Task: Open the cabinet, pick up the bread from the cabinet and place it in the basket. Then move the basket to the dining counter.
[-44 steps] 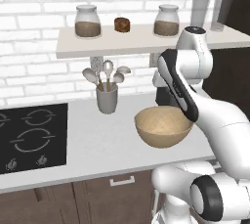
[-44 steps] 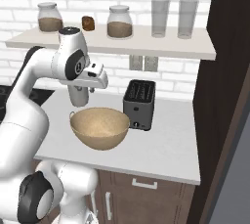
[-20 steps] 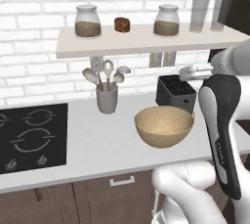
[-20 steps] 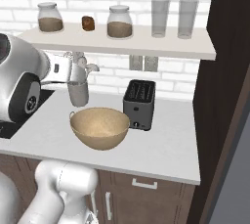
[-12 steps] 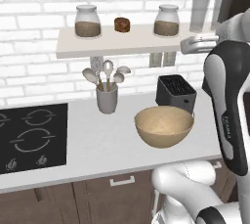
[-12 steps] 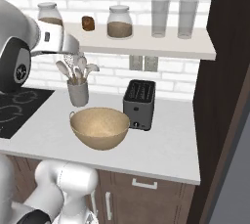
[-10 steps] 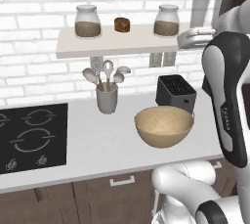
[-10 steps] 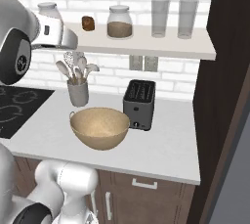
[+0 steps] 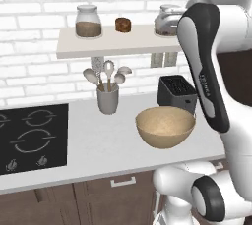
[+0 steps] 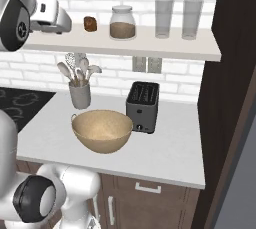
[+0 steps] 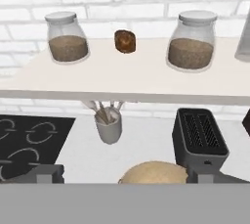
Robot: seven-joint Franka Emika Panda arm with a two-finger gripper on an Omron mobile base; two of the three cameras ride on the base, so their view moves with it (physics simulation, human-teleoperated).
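The bread point(image 11: 125, 41) is a small dark-brown bun lying on the open white shelf point(image 11: 122, 78) between two glass jars; it also shows as the bread point(image 9: 123, 24) and the bread point(image 10: 90, 23) in the base views. The tan basket point(image 9: 166, 126) stands on the worktop below, beside the toaster, also seen as the basket point(image 10: 102, 130). My gripper point(image 11: 126, 175) is open and empty, held at shelf height, back from the shelf and facing it. In the right base view the hand point(image 10: 55, 19) hangs left of the bread. The dining counter is out of view.
Two glass jars point(image 11: 68, 37) point(image 11: 191, 41) flank the bread, and two tall glasses point(image 10: 163, 18) stand further right on the shelf. A black toaster point(image 10: 143, 106), a utensil cup point(image 10: 80, 94) and a black hob point(image 9: 29, 135) are on the worktop. A dark tall cabinet point(image 10: 227, 98) stands at right.
The arm has swung up from worktop level beside the toaster to shelf height. The gripper stays open. Bread and basket have not moved.
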